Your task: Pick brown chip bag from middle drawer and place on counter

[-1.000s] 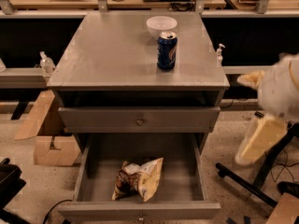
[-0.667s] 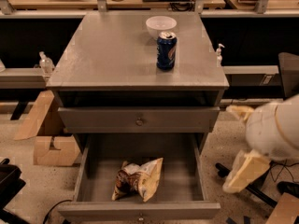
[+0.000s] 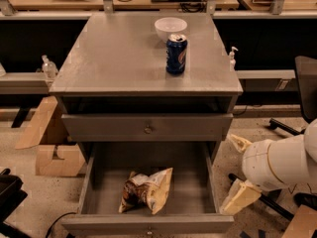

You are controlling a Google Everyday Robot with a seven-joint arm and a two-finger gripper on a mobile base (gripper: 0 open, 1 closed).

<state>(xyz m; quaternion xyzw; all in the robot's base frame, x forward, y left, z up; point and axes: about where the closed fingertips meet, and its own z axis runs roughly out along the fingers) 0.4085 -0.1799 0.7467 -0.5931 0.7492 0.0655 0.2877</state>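
The brown chip bag [image 3: 146, 190] lies crumpled on the floor of the open middle drawer [image 3: 190, 182], left of centre, with its cream end pointing right. The drawer is pulled out, and its brass knob [image 3: 149, 230] shows on the front edge. The counter [image 3: 119, 53] is the grey cabinet top above it. My gripper [image 3: 228, 173] hangs low at the right, just outside the drawer's right wall. Its two cream fingers [image 3: 240, 196] are spread wide apart with nothing between them. It is beside the drawer, apart from the bag.
A blue soda can [image 3: 176, 53] and a white bowl [image 3: 170, 29] stand at the right of the counter. A closed drawer [image 3: 147, 128] sits above the open one. Cardboard boxes [image 3: 54, 157] lie at the left, and an office chair [image 3: 307, 88] stands at the right.
My arm has come down and to the left, from beside the cabinet's upper right to the open drawer's right wall. The bag, can and bowl have not moved.
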